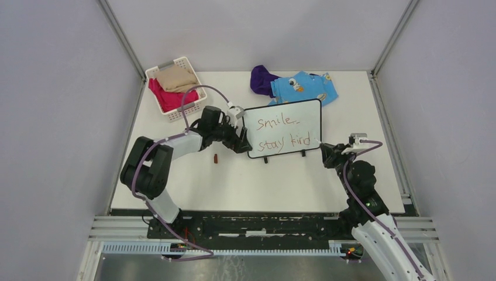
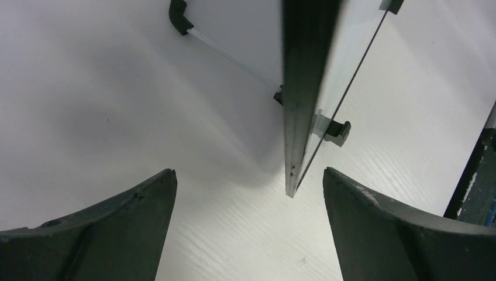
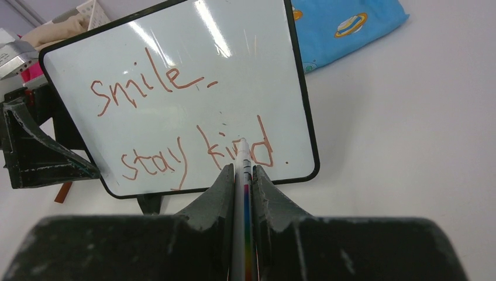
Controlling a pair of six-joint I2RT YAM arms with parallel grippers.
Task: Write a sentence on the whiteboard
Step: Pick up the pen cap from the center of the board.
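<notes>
The whiteboard (image 1: 304, 117) stands tilted on its two black feet at the middle of the table. The sentence is in reddish-brown marker, "smile" (image 1: 275, 122) over "stay kind" (image 1: 285, 142). It also shows in the right wrist view (image 3: 140, 85). My left gripper (image 1: 240, 140) is open at the board's left edge. The board's edge (image 2: 298, 88) lies just beyond my left fingertips (image 2: 166, 178), between their lines. My right gripper (image 1: 323, 148) is shut on a white marker with a rainbow stripe (image 3: 243, 175). The marker's tip is at the "d" of "kind", near the board's lower right corner.
A white slatted basket (image 1: 166, 64) with folded clothes stands at the back left. A blue printed cloth (image 1: 307, 88) and a purple cloth (image 1: 261, 79) lie behind the board. A small reddish-brown cap (image 1: 216, 158) lies on the table left of the board.
</notes>
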